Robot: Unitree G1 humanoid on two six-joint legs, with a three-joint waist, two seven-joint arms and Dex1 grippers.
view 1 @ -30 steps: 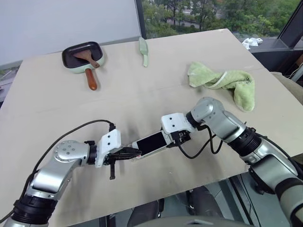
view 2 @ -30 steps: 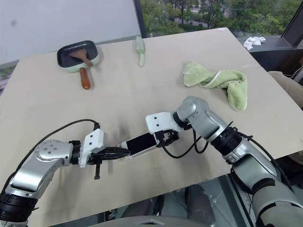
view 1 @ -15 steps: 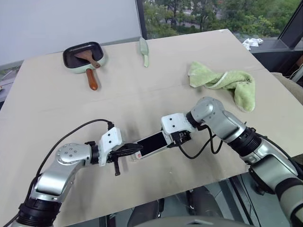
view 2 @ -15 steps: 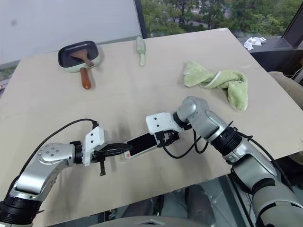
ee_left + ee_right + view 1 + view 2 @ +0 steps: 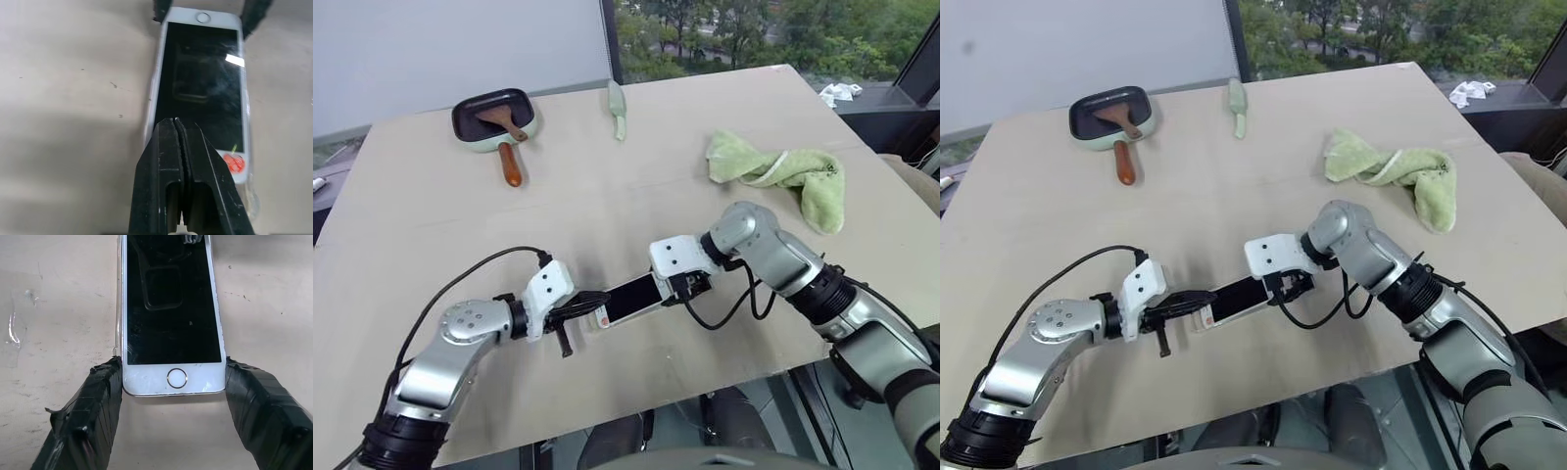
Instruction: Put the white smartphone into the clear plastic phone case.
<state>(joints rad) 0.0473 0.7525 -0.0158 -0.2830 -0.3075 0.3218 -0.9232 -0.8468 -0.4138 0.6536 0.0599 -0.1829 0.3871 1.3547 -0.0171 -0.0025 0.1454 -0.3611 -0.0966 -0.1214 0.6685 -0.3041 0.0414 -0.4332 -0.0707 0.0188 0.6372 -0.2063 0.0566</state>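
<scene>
Crept forward since a second ago, left gripper (image 5: 178, 132), fingers pressed tight together, now over the near end of the white smartphone (image 5: 628, 297). Lying flat on the table (image 5: 607, 176), screen up, apparently seated in the clear plastic phone case (image 5: 250, 196). Clamped across the phone's home-button end, right gripper (image 5: 171, 382). Pressing-in step, by the look. Next: push down on the phone's near corner until snapped home.
</scene>
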